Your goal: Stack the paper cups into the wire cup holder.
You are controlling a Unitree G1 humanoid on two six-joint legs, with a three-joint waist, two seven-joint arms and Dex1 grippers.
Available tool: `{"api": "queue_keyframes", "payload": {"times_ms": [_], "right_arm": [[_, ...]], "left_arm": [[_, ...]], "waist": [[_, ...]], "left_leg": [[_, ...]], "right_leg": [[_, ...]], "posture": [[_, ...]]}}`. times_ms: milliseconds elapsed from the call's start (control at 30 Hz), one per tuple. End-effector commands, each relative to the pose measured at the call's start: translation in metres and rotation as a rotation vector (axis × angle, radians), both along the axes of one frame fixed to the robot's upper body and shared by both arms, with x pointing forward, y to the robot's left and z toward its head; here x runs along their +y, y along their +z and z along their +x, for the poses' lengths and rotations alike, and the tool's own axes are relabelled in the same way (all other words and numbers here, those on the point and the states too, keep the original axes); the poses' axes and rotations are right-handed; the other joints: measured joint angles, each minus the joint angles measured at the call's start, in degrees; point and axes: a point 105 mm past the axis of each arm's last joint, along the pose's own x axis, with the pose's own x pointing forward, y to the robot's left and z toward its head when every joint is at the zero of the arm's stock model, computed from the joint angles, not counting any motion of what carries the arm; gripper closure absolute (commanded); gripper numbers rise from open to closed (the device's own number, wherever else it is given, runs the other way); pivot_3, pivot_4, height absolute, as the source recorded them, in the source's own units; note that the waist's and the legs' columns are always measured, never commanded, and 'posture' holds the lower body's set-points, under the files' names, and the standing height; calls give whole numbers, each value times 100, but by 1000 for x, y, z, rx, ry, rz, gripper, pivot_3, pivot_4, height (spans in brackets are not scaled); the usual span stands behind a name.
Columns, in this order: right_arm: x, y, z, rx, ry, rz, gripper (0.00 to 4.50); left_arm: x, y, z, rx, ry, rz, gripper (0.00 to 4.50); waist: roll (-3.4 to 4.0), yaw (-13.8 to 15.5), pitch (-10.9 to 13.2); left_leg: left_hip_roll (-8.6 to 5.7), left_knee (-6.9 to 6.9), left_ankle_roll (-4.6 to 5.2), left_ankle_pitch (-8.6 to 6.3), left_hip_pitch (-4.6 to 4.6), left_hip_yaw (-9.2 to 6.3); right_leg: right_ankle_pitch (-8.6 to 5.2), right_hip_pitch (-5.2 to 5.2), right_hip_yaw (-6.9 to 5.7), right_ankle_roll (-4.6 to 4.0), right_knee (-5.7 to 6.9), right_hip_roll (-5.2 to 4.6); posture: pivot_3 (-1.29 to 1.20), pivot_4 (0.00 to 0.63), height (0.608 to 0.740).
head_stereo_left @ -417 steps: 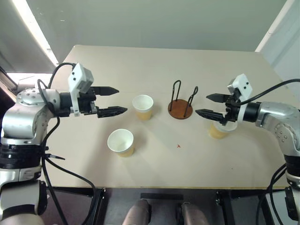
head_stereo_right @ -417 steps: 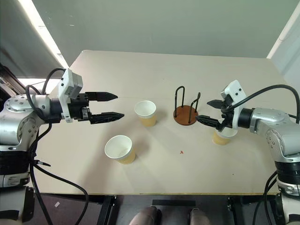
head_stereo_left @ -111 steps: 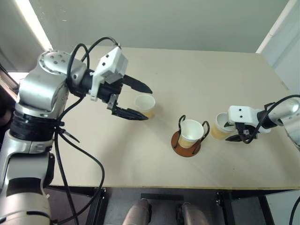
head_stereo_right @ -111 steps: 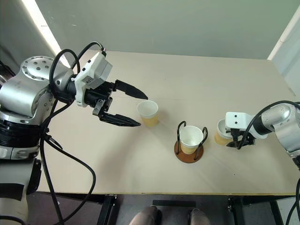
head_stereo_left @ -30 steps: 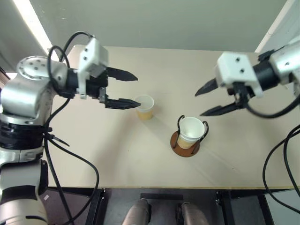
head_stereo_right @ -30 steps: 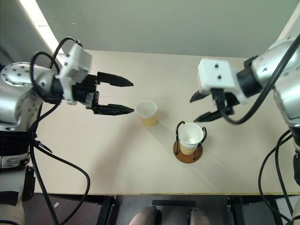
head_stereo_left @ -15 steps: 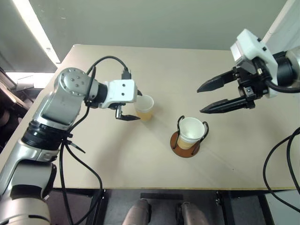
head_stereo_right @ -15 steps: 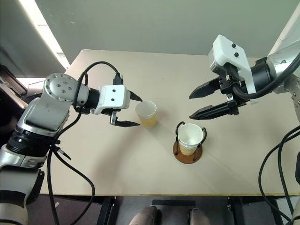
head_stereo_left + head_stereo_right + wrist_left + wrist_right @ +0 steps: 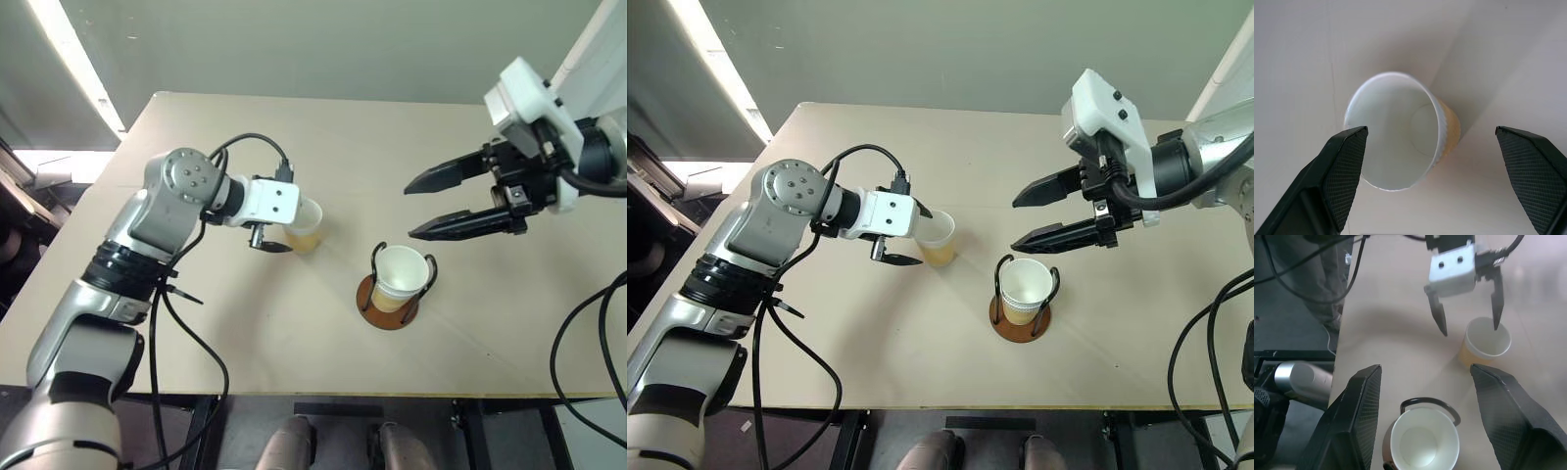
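Your surface [image 9: 245, 372] is bare around the holder [image 9: 390, 300] with stacked cups [image 9: 400, 271]. The loose cup [image 9: 306, 223] sits between your spread left end effector [image 9: 918, 235]; your right end effector [image 9: 423, 208] hangs spread above the holder.

This looks like a robot test room or lab rather than a home or kitchen. A plain beige counter [image 9: 294, 323] sits on a black metal frame [image 9: 862, 421] along the bottom of the frame. Behind it, across the top, runs a bare grey-green wall [image 9: 323, 44], with a long strip light [image 9: 73, 64] in the upper left and a white panel [image 9: 588, 39] in the upper right. Loose black cables [image 9: 789, 362] hang at the lower left.
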Motion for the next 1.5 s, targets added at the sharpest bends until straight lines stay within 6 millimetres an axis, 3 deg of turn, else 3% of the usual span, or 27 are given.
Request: {"api": "queue_keyframes", "payload": {"times_ms": [33,433,533,633,900,1200,1500], "right_arm": [[-3,11,-6,-47,-3,25,1542],[-3,10,2,-86,-16,54,1542],[-3,12,3,-105,-16,83,1499],[-4,11,4,-114,-21,92,1499],[-6,14,6,-142,-9,137,1499],[-21,14,10,-105,-25,176,1499],[-53,29,5,-88,-84,237,1499]], "left_arm": [[-7,11,2,-46,-30,14,0],[-10,-17,18,16,-25,44,0],[-8,-21,22,18,-24,58,582],[-9,-20,24,15,-35,62,1619],[-21,5,10,55,-120,4,4436],[-20,28,-18,147,-208,-19,4436],[-45,82,-52,169,-346,-133,4436]], "waist": [[0,1,0],[0,4,0],[0,5,0],[0,12,0],[0,21,0],[0,23,0],[-1,29,0]], "left_leg": [[0,0,0,0,0,0],[0,3,0,0,-1,2],[0,3,0,0,-2,3],[0,4,0,0,-5,3],[0,7,0,0,-7,5],[0,9,0,0,-9,6],[0,15,0,0,-15,6]], "right_leg": [[0,0,0,0,1,0],[0,-4,1,0,8,-1],[0,-9,1,0,10,-1],[0,-10,1,1,9,-1],[1,-12,1,2,11,-1],[1,-12,1,2,13,-1],[2,-10,0,3,14,-2]], "posture": [[0,150,740],[0,150,740],[0,150,740],[0,150,740],[0,150,740],[0,150,740],[0,150,740]]}}
